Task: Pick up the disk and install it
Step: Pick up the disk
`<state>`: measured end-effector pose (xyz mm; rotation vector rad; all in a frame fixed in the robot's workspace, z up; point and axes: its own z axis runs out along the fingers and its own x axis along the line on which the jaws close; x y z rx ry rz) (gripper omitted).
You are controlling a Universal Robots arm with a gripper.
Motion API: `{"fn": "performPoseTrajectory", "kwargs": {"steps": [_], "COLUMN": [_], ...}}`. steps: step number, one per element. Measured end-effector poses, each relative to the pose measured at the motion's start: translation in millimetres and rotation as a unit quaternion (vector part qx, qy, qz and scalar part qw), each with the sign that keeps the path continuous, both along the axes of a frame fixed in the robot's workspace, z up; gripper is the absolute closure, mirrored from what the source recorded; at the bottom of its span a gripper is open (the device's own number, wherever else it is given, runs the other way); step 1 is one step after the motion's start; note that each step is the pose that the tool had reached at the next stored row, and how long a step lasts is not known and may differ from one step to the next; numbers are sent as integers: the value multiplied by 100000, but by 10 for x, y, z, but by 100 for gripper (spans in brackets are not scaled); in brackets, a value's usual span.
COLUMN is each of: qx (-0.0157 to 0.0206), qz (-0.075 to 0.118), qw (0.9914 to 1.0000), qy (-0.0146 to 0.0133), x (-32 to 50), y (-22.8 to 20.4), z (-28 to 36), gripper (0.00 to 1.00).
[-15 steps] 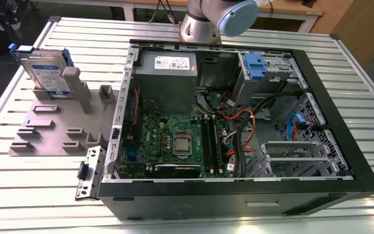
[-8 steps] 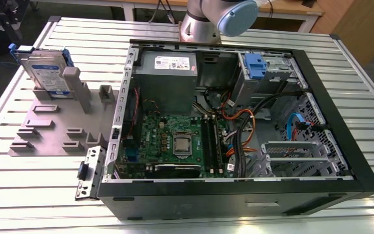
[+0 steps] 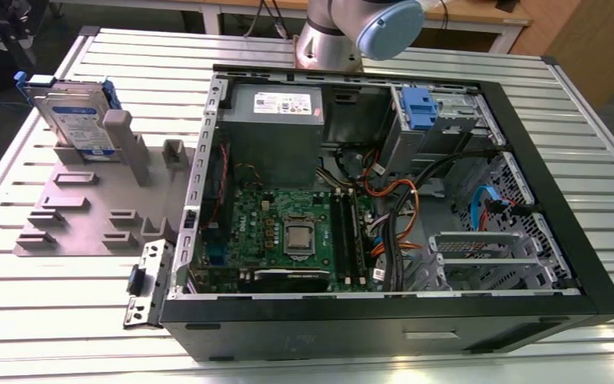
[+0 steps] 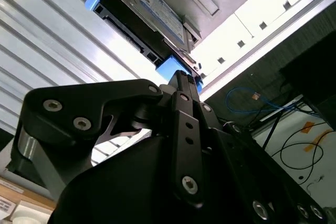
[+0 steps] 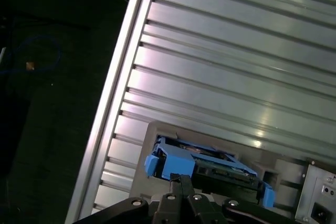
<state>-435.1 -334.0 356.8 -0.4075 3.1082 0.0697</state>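
Observation:
The disk (image 3: 73, 120) is a silver drive with a white-and-blue label in a blue carrier frame. It stands on edge in a grey slotted stand (image 3: 83, 216) at the exterior view's left. In both wrist views my black gripper (image 4: 181, 80) (image 5: 181, 178) hangs close to the disk (image 4: 149, 17) (image 5: 176, 163). Its tips point at the carrier's blue end and sit a short way off it. The fingers are shut together with nothing between them.
An open computer case (image 3: 520, 144) lies on the ribbed metal table (image 3: 563, 104). Inside are a motherboard (image 3: 297, 232), cables, a grey power supply (image 3: 275, 104) and a drive bay holding a bare blue bracket (image 3: 419, 108). The arm's base (image 3: 334, 40) stands behind the case.

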Motion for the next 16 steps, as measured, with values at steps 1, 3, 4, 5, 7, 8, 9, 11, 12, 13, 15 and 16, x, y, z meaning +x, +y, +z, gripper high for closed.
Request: {"fn": "performPoseTrajectory", "kwargs": {"steps": [1, 3, 4, 5, 7, 8, 9, 11, 12, 13, 15, 16], "qx": [-2, 0, -2, -1, -1, -1, -1, -1, 0, -2, 0, -1], "qz": [324, 997, 1326, 1647, 2297, 2651, 2944, 3578, 3866, 4163, 4760, 5101], "qw": [99999, 99995, 99991, 99986, 99974, 99965, 99957, 99936, 99925, 99913, 99887, 99870], "qy": [1, -1, 3, 0, -1, 2, 1, -1, -2, -1, 0, 4], "x": [0, 0, 0, 0, 0, 0, 0, 0, 0, 0, 0, 0], "y": [0, 0, 0, 0, 0, 0, 0, 0, 0, 0, 0, 0], "z": [0, 0, 0, 0, 0, 0, 0, 0, 0, 0, 0, 0], "gripper": [89, 89, 89, 89, 89, 89, 89, 89, 89, 89, 89, 89]}}
